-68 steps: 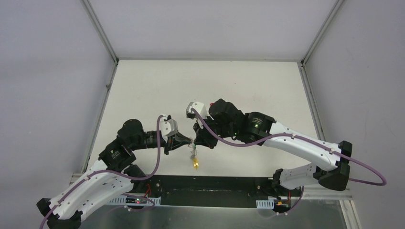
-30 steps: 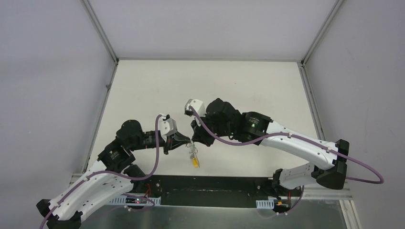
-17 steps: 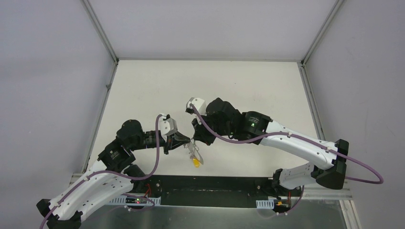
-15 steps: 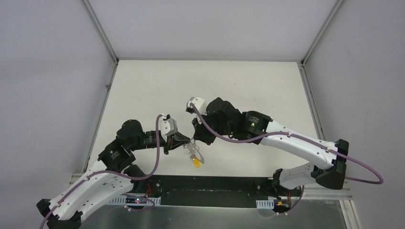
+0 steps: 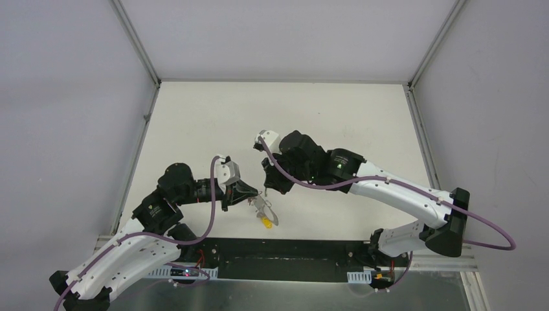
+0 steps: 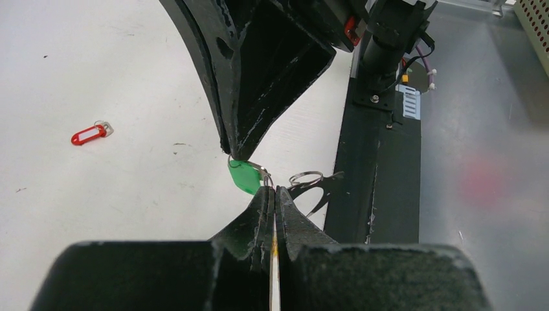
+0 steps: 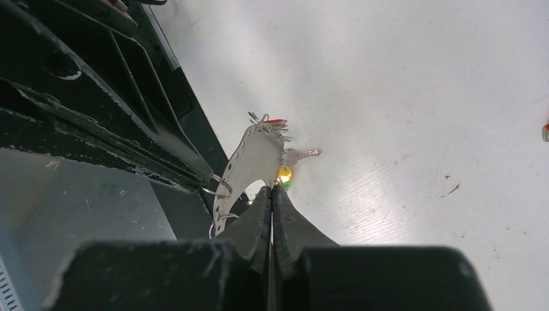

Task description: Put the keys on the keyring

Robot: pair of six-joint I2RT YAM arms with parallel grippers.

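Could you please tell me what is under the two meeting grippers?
Silver keys with a yellow tag, a green tag and a pale flat piece with rings show there; the left gripper and right gripper cover their attachment.

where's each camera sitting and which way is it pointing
Top external: above, behind the bases, looking down on the table; both arms show, left gripper close to right gripper.
Left wrist: looks along its own shut fingers at the right gripper and a green tag.
Right wrist: looks along its own shut fingers at the left gripper and a yellow tag.
Shared: each wrist view shows the other gripper.
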